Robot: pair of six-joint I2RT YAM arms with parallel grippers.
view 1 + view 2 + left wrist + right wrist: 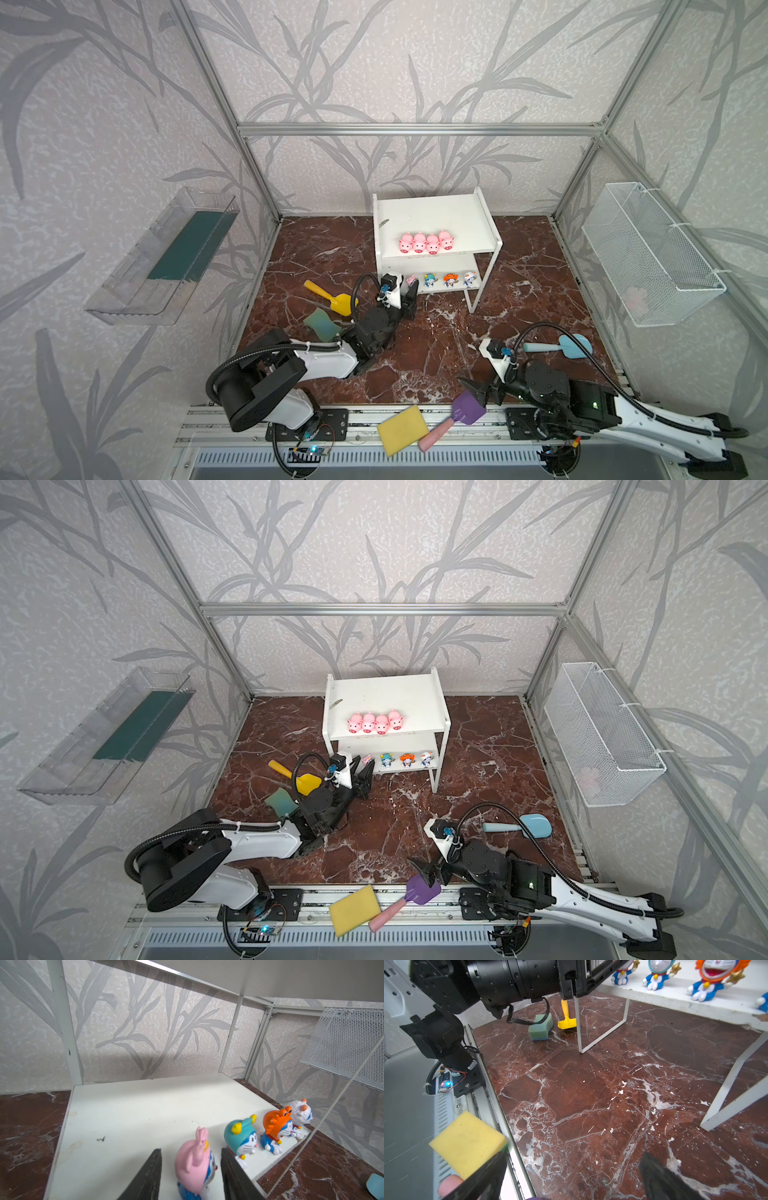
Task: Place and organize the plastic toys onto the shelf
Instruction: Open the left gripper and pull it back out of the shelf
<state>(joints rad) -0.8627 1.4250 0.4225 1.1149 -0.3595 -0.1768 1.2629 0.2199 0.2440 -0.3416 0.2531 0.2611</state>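
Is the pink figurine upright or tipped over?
Upright: the pink figurine stands ears-up on the shelf, left gripper open around it.

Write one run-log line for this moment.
left claw: open, astride pink figurine, lower board | right claw: open, empty | pigs: four, top board

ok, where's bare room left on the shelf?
Bare: the upper board behind the pigs, and the lower board behind the figurines. Crowded: the lower front edge, where the left hand straddles the pink figurine.
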